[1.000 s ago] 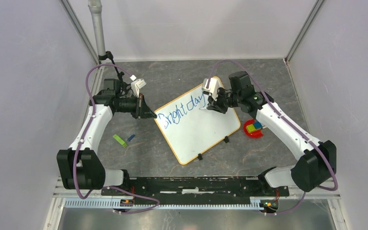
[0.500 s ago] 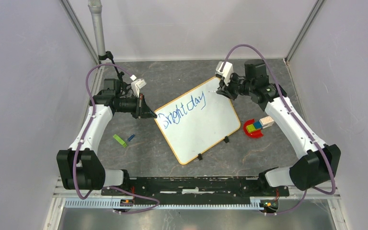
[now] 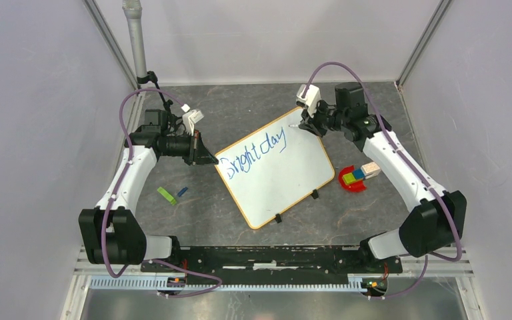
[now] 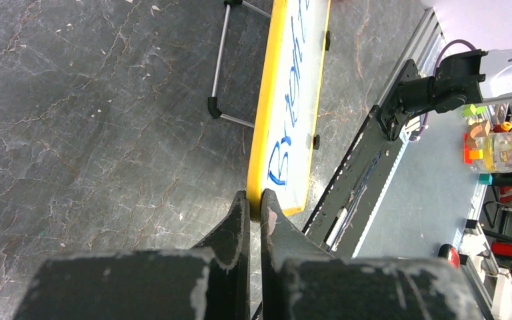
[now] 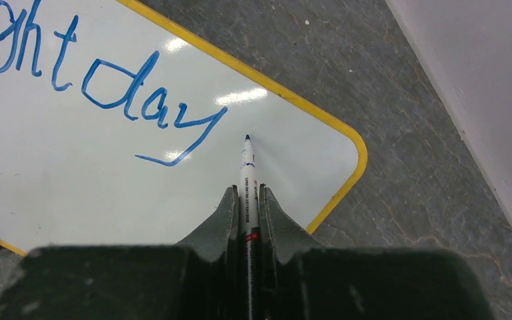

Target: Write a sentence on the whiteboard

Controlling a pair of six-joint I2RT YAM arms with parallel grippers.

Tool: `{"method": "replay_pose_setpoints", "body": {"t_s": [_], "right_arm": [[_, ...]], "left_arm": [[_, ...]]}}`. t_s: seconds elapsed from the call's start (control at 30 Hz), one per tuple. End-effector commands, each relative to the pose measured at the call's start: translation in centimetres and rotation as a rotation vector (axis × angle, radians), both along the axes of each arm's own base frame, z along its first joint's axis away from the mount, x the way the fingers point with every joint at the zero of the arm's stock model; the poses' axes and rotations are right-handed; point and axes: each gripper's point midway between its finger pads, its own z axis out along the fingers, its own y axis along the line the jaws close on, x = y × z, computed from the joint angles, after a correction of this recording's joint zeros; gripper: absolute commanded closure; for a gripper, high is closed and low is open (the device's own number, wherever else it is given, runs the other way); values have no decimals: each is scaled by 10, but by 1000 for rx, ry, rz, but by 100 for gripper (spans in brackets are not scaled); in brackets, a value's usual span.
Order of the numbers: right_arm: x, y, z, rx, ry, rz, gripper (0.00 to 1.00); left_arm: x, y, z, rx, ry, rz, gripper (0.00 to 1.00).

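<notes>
The whiteboard (image 3: 287, 180), white with an orange-yellow frame, lies at an angle in the middle of the table. Blue lettering (image 3: 250, 155) on it reads "Bright day" in one line. My left gripper (image 3: 211, 160) is shut on the board's left corner; the left wrist view shows its fingertips (image 4: 253, 201) pinching the yellow frame (image 4: 270, 120). My right gripper (image 3: 305, 125) is shut on a white marker (image 5: 247, 170) near the board's far right corner. In the right wrist view the marker's tip points at bare whiteboard (image 5: 107, 180), just right of the "y" (image 5: 187, 137).
A red dish (image 3: 352, 180) with coloured blocks sits right of the board. A green piece (image 3: 167, 195) and a small blue cap (image 3: 183, 191) lie on the grey tabletop left of the board. A grey pole (image 3: 135, 40) stands at the back left. Walls close in both sides.
My right gripper has moved with the marker from the "y" of "day" up and right towards the board's far corner. The left arm and board have not moved.
</notes>
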Motion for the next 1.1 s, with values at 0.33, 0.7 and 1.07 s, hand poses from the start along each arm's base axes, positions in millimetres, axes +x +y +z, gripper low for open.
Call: {"method": "replay_pose_setpoints", "body": {"t_s": [0.33,0.7,1.07], "right_arm": [[11,10,-1,23,-12,16,100],[-9,21,-17,12,29,87,100],[-16,3,-33,-68,16,53,100]], "left_arm": [[-2,-1,-12,67,-56,-61,98],[-2,0,-13,71,-55,-60,98],[-1,0,-12,74,-55,-57,98]]}}
